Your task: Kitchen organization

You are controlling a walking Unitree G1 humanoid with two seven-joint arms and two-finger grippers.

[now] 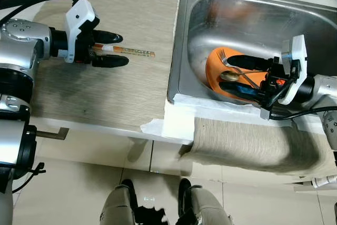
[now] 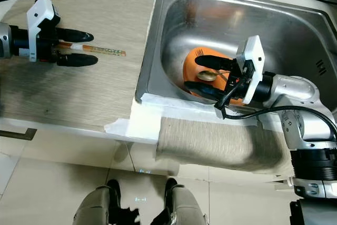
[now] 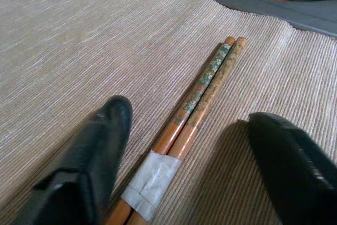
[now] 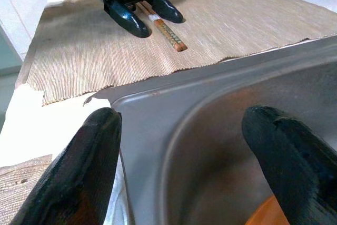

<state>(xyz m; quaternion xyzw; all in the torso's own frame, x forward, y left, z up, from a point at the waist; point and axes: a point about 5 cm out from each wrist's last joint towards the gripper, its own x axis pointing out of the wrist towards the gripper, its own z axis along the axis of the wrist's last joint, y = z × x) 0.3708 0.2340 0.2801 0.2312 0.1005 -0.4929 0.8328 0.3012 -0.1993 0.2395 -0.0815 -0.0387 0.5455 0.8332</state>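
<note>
At the steel sink (image 1: 184, 35), kitchen tidying is under way: the left gripper (image 1: 110, 50) hangs beside it over the woven mat (image 1: 105, 93), fingers spread wide astride a taped pair of chopsticks (image 1: 129, 51) lying flat on the mat — not yet pinched, though seemingly lined up for a lengthwise grasp; the sticks point toward the sink. Inside the sink, an orange plate (image 1: 215, 69) leans against the near wall, a fork (image 1: 231, 62) and spoon (image 1: 229, 76) resting on it; the right gripper (image 2: 201, 73) hovers over that plate, fingers parted wide and empty — probably positioned to collect the cutlery. A folded cloth (image 1: 237, 143) drapes over the counter edge below the sink.
</note>
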